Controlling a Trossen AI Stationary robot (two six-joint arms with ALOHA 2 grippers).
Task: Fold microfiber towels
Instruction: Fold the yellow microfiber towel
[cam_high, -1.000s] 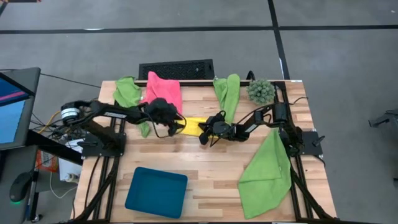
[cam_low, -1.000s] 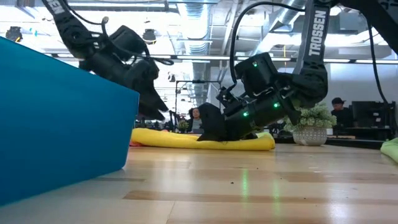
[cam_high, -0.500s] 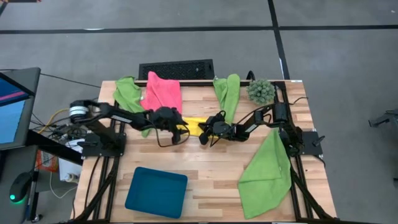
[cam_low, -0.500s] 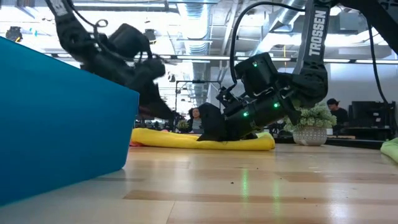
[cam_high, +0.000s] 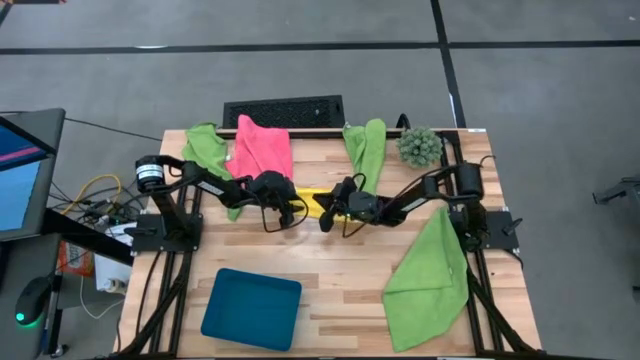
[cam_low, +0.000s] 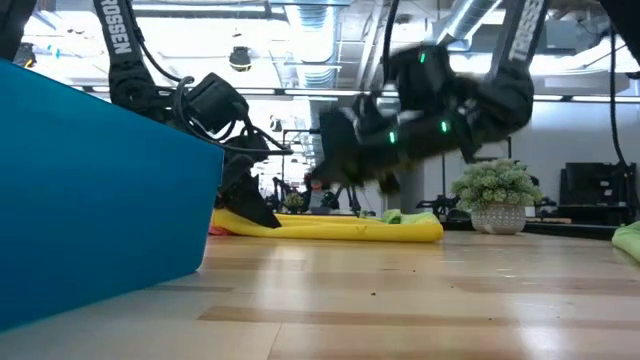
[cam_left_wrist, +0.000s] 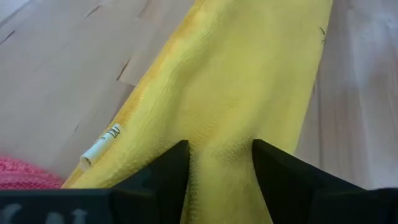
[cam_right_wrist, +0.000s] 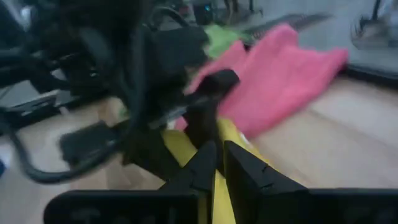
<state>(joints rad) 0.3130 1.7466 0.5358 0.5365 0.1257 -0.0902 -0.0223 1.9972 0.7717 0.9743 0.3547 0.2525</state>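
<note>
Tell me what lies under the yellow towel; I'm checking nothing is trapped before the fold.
Bare wooden table and part of the pink towel show around the yellow towel. Its left end lies between the left gripper fingers. Whatever sits beneath the cloth itself is covered.

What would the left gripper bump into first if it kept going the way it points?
The yellow towel. The left gripper points straight at it, with its fingers either side of a fold of the cloth, so it would press into the towel, then the table beneath.
</note>
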